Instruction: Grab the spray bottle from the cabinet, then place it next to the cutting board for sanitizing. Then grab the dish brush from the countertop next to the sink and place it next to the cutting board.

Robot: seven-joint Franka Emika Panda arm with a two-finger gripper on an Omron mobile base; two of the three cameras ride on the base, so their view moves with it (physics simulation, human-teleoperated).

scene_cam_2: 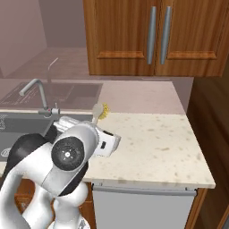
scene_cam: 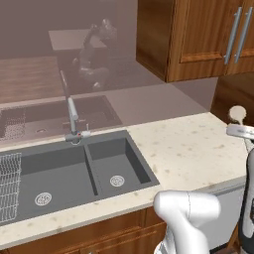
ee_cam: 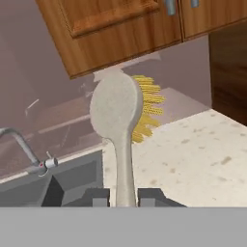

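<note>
My gripper (ee_cam: 125, 197) is shut on the thin handle of the dish brush (ee_cam: 117, 113), which is pale cream with yellow bristles behind its round head. The brush stands upright in the air above the beige speckled countertop (scene_cam_2: 156, 143), right of the dark grey sink (scene_cam: 74, 168). Its head (scene_cam_2: 99, 112) pokes up behind my arm in the right base view, and it sits at the right edge (scene_cam: 237, 115) in the left base view. The reddish-brown cabinet (scene_cam: 198, 39) hangs overhead with its doors closed. The spray bottle and the cutting board are out of view.
A slim steel faucet (scene_cam: 73, 119) rises behind the sink. A wire rack (scene_cam: 10, 188) hangs in the left basin. Bare counter stretches right of the sink to its end (scene_cam_2: 201, 165). A dark wooden panel (scene_cam_2: 214, 134) stands beyond that end.
</note>
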